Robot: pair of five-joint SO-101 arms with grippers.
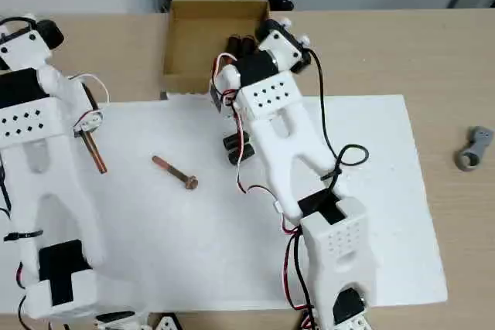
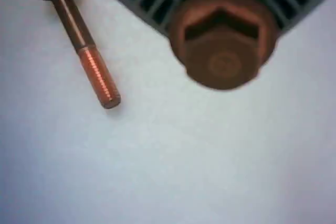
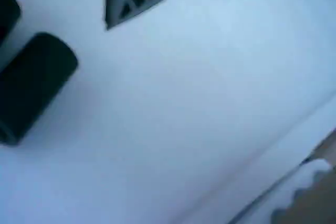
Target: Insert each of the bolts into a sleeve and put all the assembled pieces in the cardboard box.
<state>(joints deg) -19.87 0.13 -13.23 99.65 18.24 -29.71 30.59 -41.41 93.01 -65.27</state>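
I am gripping a bolt (image 2: 223, 45) in my left pincer (image 1: 87, 130) near the left edge of the worktop (image 1: 433, 44); the right pincer (image 1: 229, 113) state I cannot tell.

A copper finish is shown on the loose bolt (image 1: 175, 171) and on the held bolt (image 1: 94, 150). A fine thread pattern is seen toward the loose bolt's tip. The sleeves (image 1: 236, 148) are coloured black. The cardboard box (image 1: 179, 44) is plain brown. The foam sheet (image 1: 371, 152) is plain white, and the table (image 1: 402, 44) is pale wood-toned. The left arm (image 1: 39, 137) and right arm (image 1: 286, 137) are white with black motor blocks, and each is marked with a grid of dark dots. A small part (image 1: 473, 148) is coloured grey.
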